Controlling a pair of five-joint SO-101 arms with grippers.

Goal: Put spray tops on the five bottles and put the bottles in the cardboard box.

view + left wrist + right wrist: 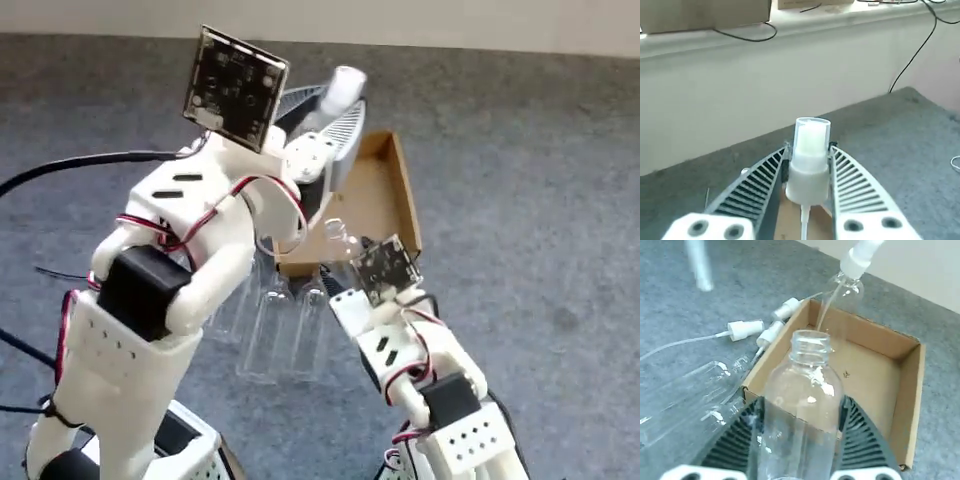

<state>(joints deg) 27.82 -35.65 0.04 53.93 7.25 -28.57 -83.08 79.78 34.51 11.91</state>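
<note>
Bottle, uncapped, clamped in right gripper near the cardboard box; left gripper clamps spray top.

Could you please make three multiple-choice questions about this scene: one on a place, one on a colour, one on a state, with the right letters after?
1. Where do the loose spray tops lie?
A. on a chair
B. on the table beside the cardboard box
C. inside the box

2. What colour is the spray top in the left gripper?
A. white
B. black
C. red

3. In what state is the bottle in the right gripper?
A. closed with a top
B. lying flat in the box
C. open at the neck, with no top

Answers:
1 B: they rest on the grey surface outside the box wall.
2 A: the piece between the fingers is plainly white.
3 C: its threaded neck is bare.
</note>
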